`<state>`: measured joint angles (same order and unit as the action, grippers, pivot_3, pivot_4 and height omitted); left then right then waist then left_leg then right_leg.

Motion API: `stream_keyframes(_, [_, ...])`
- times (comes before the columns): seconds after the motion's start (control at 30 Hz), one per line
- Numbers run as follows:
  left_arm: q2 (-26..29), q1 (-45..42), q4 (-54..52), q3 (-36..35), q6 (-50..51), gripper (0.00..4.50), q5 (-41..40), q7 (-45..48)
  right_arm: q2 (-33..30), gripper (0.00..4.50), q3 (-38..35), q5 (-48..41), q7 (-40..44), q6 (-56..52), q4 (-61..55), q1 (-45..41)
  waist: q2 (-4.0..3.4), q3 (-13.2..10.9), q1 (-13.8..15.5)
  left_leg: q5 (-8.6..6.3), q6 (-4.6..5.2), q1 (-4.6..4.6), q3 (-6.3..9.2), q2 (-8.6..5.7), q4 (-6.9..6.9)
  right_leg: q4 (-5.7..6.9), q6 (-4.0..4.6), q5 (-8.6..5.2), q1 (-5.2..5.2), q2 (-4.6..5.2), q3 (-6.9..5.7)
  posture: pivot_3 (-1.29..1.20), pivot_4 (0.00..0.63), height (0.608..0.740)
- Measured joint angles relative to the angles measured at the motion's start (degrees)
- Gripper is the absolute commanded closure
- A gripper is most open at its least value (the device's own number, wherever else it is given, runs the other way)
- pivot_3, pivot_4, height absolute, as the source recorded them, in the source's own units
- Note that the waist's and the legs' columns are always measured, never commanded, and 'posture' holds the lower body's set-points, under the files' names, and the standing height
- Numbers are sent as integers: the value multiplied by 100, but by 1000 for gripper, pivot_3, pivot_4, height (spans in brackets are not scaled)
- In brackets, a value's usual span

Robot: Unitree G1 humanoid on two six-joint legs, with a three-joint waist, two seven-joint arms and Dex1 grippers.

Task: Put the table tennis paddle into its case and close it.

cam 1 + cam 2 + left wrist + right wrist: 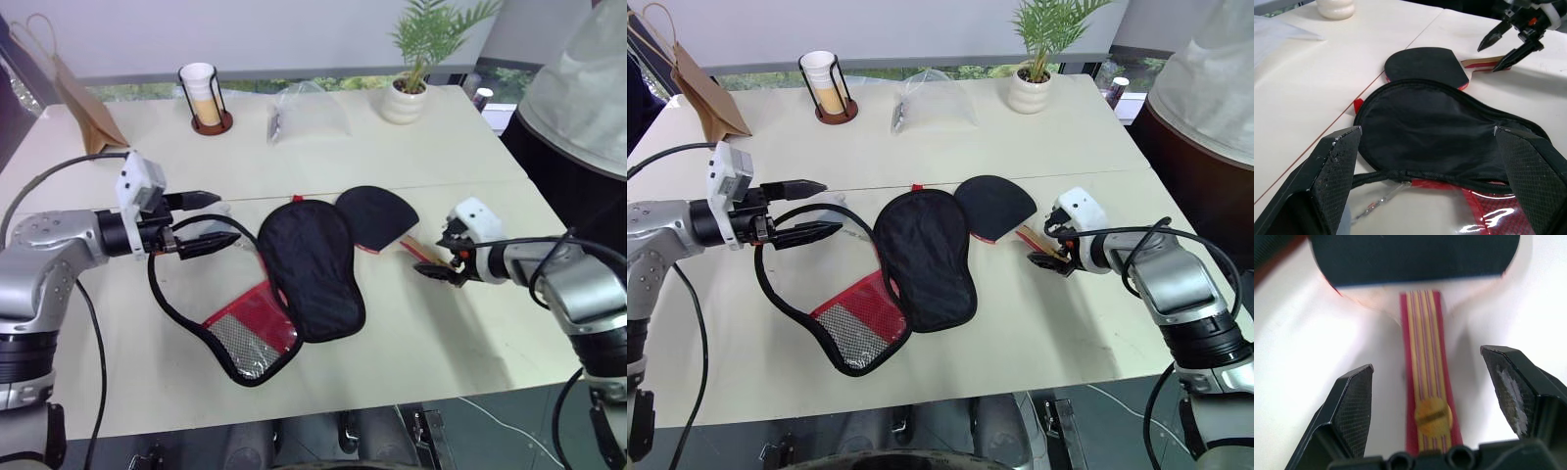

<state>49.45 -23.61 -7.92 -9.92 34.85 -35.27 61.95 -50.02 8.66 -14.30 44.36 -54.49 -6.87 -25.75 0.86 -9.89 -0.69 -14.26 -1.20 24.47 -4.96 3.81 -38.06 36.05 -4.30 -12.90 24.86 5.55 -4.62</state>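
Nearest in the head view, the case (pixel 294 284) lies unzipped on my pale worktop (pixel 441 323), its black flap beside the red mesh pocket. Just right of it rests the table tennis paddle (pixel 377 215), handle toward my right tool (pixel 438 260). A person stands at the far right. From the left wrist, my left tool (pixel 1425 161) gapes over the case. From the right wrist, my right tool's fingers (pixel 1354 406) straddle the handle, unclosed.

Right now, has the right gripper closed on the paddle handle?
No: the right gripper stands open, its fingers either side of the table tennis paddle handle with gaps showing.
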Motion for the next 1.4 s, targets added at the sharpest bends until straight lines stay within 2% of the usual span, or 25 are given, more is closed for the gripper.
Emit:
stream_keyframes(0.1, [-4, -6, 2, 2, -3, 0, 1, 0, 103, 1510, 15, 2, 53, 13, 155, -35, 5, 3, -1, 0, 0, -3, 0, 0, 0, 0, -1, 1, -4, 0, 0, 0, 150, 740])
stream_keyframes(0.23, [-6, -6, 2, 2, -5, 0, 2, 0, 240, 3472, -38, 3, 19, -104, 348, -165, 6, 4, 2, 0, 0, -7, 2, 1, -3, 0, 4, -2, -9, 0, 0, 0, 150, 740])
stream_keyframes(0.5, [-31, -7, 3, 14, -21, 0, 21, -1, 359, 3480, -148, 2, -368, -731, 3, -178, 6, 4, 14, 0, 0, -6, 2, 0, -4, 1, 2, -1, -9, 0, 0, 0, 150, 740])
stream_keyframes(0.73, [-171, -215, 185, 209, -70, 0, 107, 50, 381, 3480, -1113, -300, -919, -2670, -1310, -472, -4, -2, 111, 0, 0, 3, 1, 0, -3, 1, 0, 1, 2, 1, 0, 0, 150, 740])
stream_keyframes(0.9, [-347, -467, 397, 436, -195, 0, 208, 147, 659, 3480, -1313, -914, -946, -3644, -2518, -713, -4, -2, 104, 0, 0, 3, 2, 2, 1, 1, 5, -2, 3, -2, 0, 0, 150, 740])
stream_keyframes(1.1, [-467, -657, 616, 602, -282, 0, 310, 231, 1381, 3480, -1326, -1883, -1603, -3763, -2861, -690, -4, -2, 115, 0, 0, 4, 2, 0, 0, 0, 1, 1, 1, -1, 0, 0, 150, 740])
stream_keyframes(1.2, [-479, -658, 649, 648, -278, 0, 328, 268, 1531, 3480, -1323, -2203, -1988, -3763, -2795, -700, -3, -2, 119, 0, 1, 5, 2, 0, 0, 0, 0, 1, 1, -1, 0, 0, 150, 740])
stream_keyframes(1.4, [-476, -668, 664, 667, -256, 0, 330, 342, 1830, 3480, -1209, -3400, -3320, -3763, -2502, -711, -4, -2, 98, 0, 1, 4, 2, 1, 0, 1, -7, 6, 2, -1, 0, 0, 150, 740])
